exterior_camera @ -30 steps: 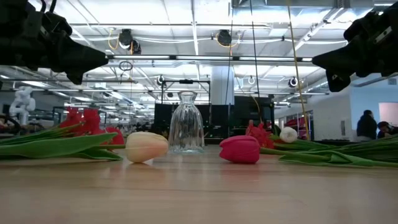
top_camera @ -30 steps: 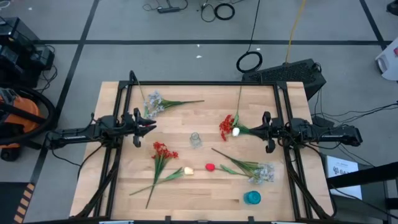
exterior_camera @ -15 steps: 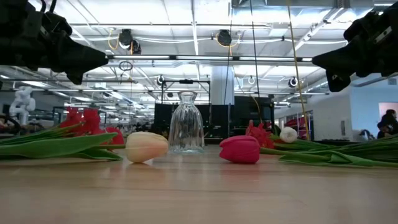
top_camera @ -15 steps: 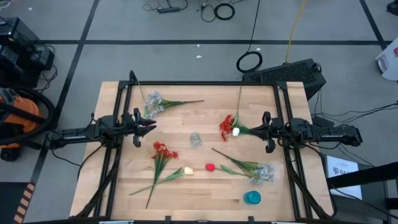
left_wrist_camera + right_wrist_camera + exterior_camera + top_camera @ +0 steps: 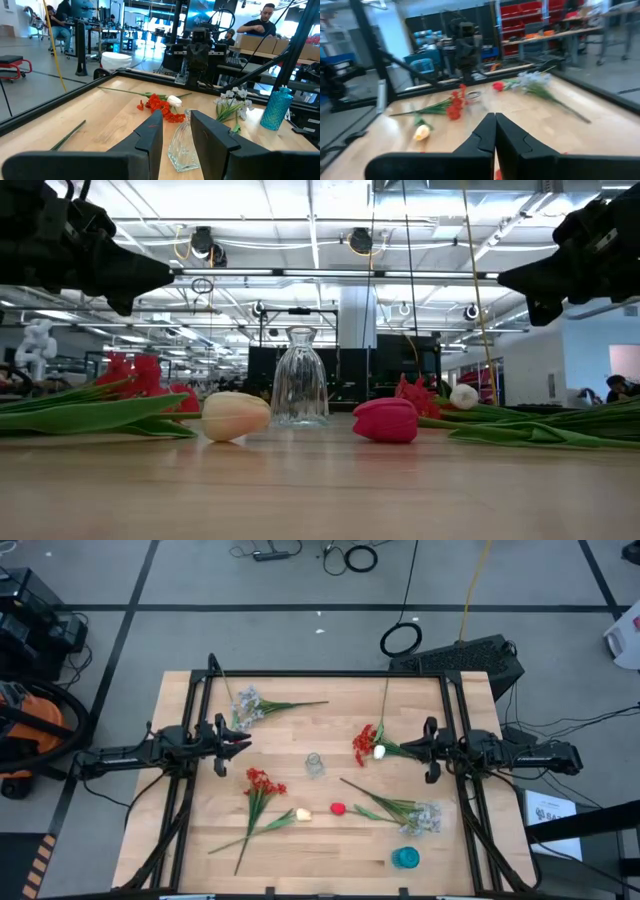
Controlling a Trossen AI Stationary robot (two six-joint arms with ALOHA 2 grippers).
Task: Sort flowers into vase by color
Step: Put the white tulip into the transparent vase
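A clear glass vase [image 5: 314,764] stands upright mid-table, and a blue vase [image 5: 405,858] stands near the front edge. The flowers lie flat on the wood. There is a pale spray [image 5: 245,708] at far left, and a red cluster [image 5: 364,743] with a white tulip [image 5: 380,751] right of centre. Another red cluster [image 5: 262,782], a peach tulip [image 5: 303,814], a red tulip [image 5: 338,808] and a second pale spray [image 5: 425,818] lie nearer the front. My left gripper [image 5: 247,740] hovers open left of the clear vase [image 5: 181,145]. My right gripper [image 5: 404,749] hovers shut beside the white tulip, raised off the table [image 5: 505,277].
Black frame rails run along the table's left, right and far edges [image 5: 320,674]. The stem end of the far-left pale spray lies between the clear vase and the far rail. People sit and stand in the room beyond the table [image 5: 260,20].
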